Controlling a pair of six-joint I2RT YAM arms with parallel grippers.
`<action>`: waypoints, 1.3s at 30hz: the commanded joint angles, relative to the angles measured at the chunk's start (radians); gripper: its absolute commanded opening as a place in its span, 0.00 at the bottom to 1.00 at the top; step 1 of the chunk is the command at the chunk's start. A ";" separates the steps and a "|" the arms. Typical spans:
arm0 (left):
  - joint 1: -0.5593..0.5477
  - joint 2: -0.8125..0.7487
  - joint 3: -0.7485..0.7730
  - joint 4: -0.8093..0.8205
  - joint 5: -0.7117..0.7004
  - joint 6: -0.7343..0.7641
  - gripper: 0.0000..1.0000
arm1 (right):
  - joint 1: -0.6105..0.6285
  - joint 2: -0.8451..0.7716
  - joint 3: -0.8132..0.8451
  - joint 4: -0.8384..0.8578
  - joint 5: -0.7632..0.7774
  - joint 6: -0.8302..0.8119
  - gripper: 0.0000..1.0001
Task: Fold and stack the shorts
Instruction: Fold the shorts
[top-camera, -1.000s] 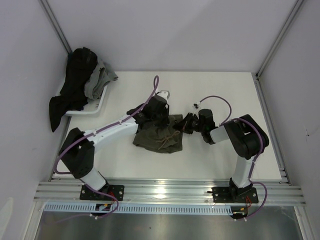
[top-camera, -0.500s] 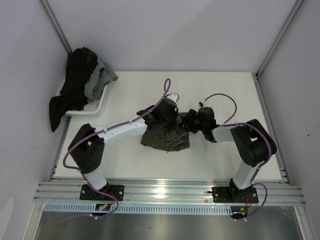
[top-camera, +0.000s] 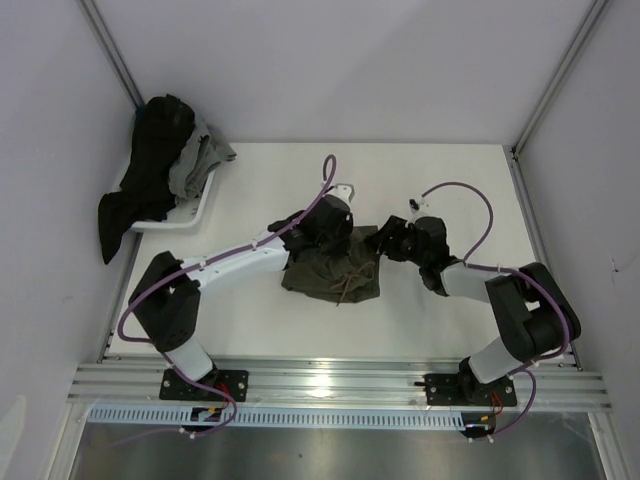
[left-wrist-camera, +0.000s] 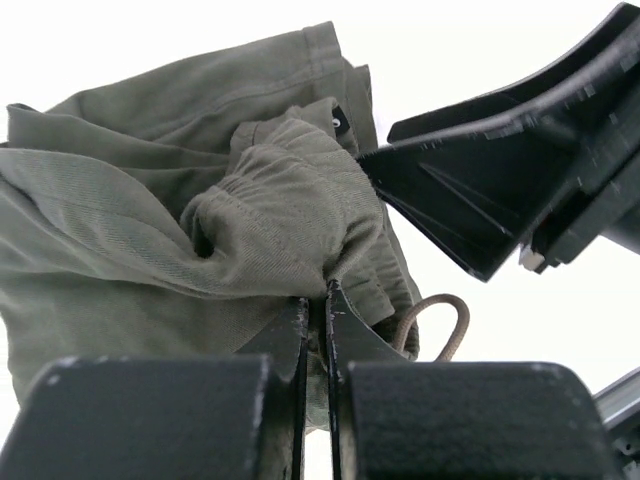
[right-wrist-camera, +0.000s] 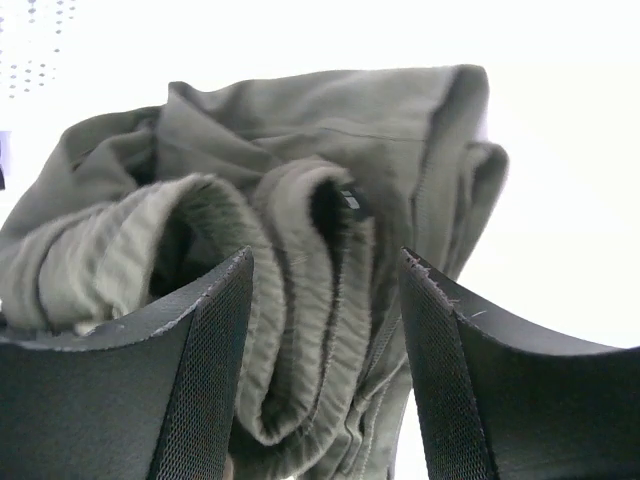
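**Shorts bunched at mid-desk, one pincer gripping.** Olive-green shorts (top-camera: 335, 272) lie crumpled near the middle of the white desk (top-camera: 450, 180), between two robot arms. They are well apart from the pile of dark clothes (top-camera: 150, 175) heaped in a white tray (top-camera: 205, 208) at the back left corner.

The left pincer (left-wrist-camera: 317, 300) is pressed shut on a raised fold of fabric just below the gathered waistband (left-wrist-camera: 290, 215), its two fingers all but touching. The right pincer (right-wrist-camera: 325, 265) stands open, its jaws just off the edge of the shorts, with no cloth between them. A brown drawstring (left-wrist-camera: 437, 322) loops out from the heap.

The risks, judged from this position:

- **Dragging or slipping:** With only one pincer gripping, a lift or pull by the left arm would likely drag the whole garment as a lump rather than spread it. The thin pinch could also slip off the soft cloth.
- **Snagging:** If the right pincer moves back against the shorts, the textured pads could catch the fabric or the drawstring and tug the bunch out of shape.
- **Collision:** The two pincers sit close together at the same bunch, so a careless move could knock one against the other.
- **Uneven fold:** The shorts are crumpled, not flat, so a fold made now would probably come out uneven and stack badly.
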 joint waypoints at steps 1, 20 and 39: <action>-0.008 -0.079 -0.007 0.005 -0.029 -0.009 0.00 | -0.003 -0.053 -0.027 0.163 -0.043 -0.136 0.62; -0.006 -0.196 -0.093 0.035 -0.064 -0.026 0.00 | 0.013 0.143 0.090 0.295 -0.355 -0.181 0.59; -0.006 -0.142 -0.071 0.030 -0.130 -0.052 0.00 | 0.132 -0.065 -0.015 0.062 -0.200 -0.092 0.00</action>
